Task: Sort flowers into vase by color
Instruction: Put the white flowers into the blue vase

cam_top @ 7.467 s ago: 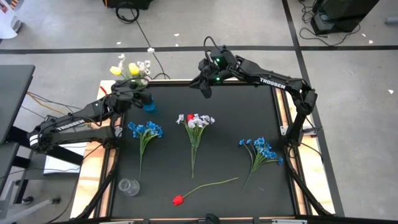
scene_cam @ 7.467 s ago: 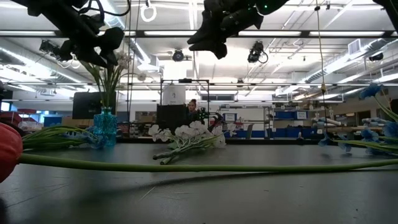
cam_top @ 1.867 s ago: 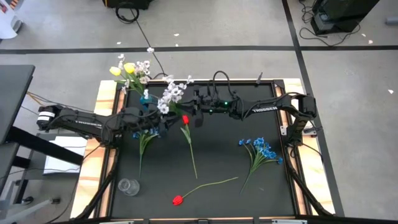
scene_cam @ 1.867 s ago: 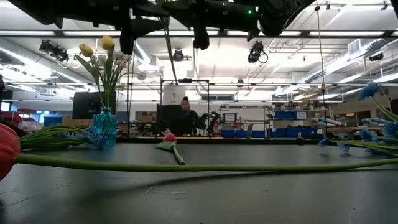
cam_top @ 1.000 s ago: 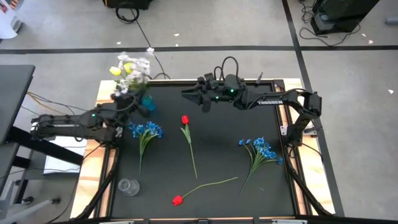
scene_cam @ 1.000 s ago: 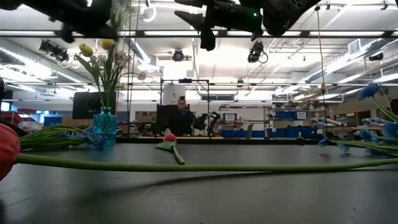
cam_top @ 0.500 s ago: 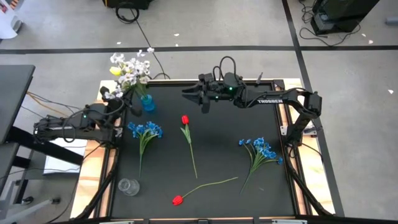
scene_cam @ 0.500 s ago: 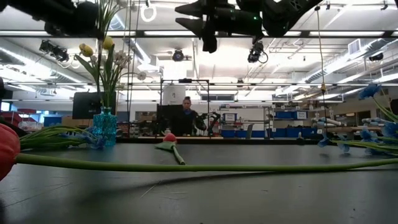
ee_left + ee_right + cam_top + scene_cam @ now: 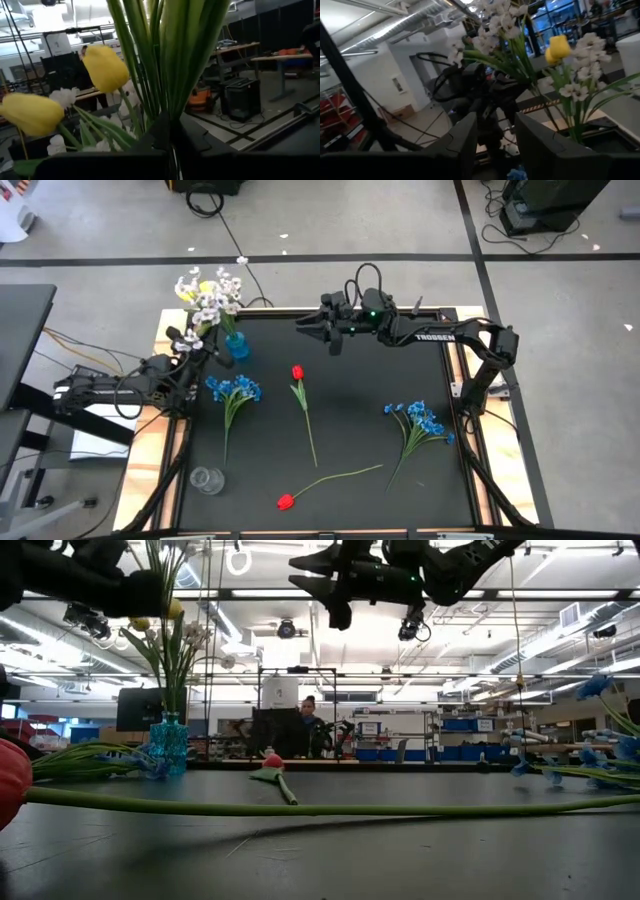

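Note:
My left gripper (image 9: 192,345) is shut on a spray of small white flowers (image 9: 207,298), held in the air just left of the blue vase (image 9: 238,345). The vase stands at the table's far left with yellow tulips (image 9: 104,68) and white blossoms in it. My right gripper (image 9: 312,330) hovers open over the table's far middle, holding nothing. On the table lie a red tulip (image 9: 297,372), a second red tulip (image 9: 287,501) near the front, and two blue sprays (image 9: 235,389) (image 9: 420,420). My left gripper pinches the white spray's bundle of green stems (image 9: 167,107) between its two fingers (image 9: 150,137). The stems rise out of the shut fingers, with the blossoms (image 9: 501,22) above them. The spray is clear of the table, next to the bouquet in the vase.
A clear glass (image 9: 207,480) stands near the table's front left corner. The black mat (image 9: 350,400) shows bare between the lying flowers. In the low view the front tulip's long stem (image 9: 300,807) crosses the table, and a person sits in the room behind.
My left gripper has drawn back a little toward the table's left edge with the white spray, staying shut on it. The spray's blossoms now stand over the vase's bouquet. My right gripper has drifted slightly toward the far edge, still open.

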Robot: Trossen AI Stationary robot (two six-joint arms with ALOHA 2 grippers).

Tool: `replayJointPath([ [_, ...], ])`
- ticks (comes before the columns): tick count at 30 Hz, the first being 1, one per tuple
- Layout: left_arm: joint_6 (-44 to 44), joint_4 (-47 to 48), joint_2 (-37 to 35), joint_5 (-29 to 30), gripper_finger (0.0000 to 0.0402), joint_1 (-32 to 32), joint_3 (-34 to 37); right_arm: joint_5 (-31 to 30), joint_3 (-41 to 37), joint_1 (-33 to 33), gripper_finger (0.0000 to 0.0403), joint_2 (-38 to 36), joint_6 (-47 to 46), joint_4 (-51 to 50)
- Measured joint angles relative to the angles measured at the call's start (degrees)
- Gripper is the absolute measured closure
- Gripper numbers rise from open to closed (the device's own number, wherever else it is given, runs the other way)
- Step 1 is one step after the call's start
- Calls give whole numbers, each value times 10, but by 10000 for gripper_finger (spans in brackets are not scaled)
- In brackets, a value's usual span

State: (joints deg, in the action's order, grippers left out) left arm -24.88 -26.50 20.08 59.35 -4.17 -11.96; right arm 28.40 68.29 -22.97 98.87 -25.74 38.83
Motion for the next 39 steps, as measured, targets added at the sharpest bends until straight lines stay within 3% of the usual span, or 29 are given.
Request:
replayJointPath([
  [18,-18,-54,0,-44,382,-44,12,17,0,-17,263,0,-11,0],
  [34,89,65,2,-33,379,-89,12,31,0,-19,263,0,-12,0],
  [39,126,70,2,-20,339,-110,12,32,0,-18,263,0,-17,0],
])
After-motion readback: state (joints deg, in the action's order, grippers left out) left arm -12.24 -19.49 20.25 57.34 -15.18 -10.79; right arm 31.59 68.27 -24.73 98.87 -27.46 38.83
